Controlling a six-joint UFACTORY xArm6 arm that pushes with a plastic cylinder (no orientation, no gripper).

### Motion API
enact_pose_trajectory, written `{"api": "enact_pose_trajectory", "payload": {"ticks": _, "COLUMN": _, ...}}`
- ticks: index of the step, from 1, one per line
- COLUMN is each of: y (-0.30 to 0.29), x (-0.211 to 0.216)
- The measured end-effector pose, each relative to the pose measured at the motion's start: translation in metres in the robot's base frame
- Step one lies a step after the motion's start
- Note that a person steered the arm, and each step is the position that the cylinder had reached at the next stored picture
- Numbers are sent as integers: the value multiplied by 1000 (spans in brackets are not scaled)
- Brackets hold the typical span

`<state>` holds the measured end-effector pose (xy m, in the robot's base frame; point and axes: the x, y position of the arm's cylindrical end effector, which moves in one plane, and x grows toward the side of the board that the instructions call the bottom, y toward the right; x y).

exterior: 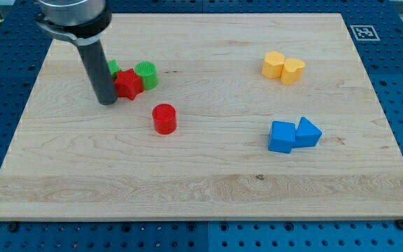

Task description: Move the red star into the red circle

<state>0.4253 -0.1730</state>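
Note:
The red star [128,85] lies at the upper left of the wooden board [201,175]. The red circle [164,118], a short cylinder, stands below and to the right of it, a small gap apart. My tip [107,102] rests on the board just left of the red star, touching or nearly touching its left side. A green circle [146,74] sits against the star's upper right. Another green block [112,68] peeks out behind the rod, its shape mostly hidden.
Two yellow blocks [283,68] sit together at the upper right. A blue cube [282,136] and a blue triangular block [308,132] touch at the right centre. A marker tag [364,32] sits beyond the board's top right corner.

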Motion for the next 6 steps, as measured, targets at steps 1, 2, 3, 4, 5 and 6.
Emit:
{"api": "enact_pose_trajectory", "payload": {"ticks": 1, "y": -4, "x": -9}}
{"api": "enact_pose_trajectory", "payload": {"ticks": 2, "y": 0, "x": -26}}
{"api": "enact_pose_trajectory", "payload": {"ticks": 3, "y": 21, "x": -31}}
{"api": "enact_pose_trajectory", "payload": {"ticks": 4, "y": 40, "x": -31}}
{"api": "enact_pose_trajectory", "payload": {"ticks": 5, "y": 45, "x": -33}}
{"api": "enact_pose_trajectory", "payload": {"ticks": 6, "y": 46, "x": -45}}
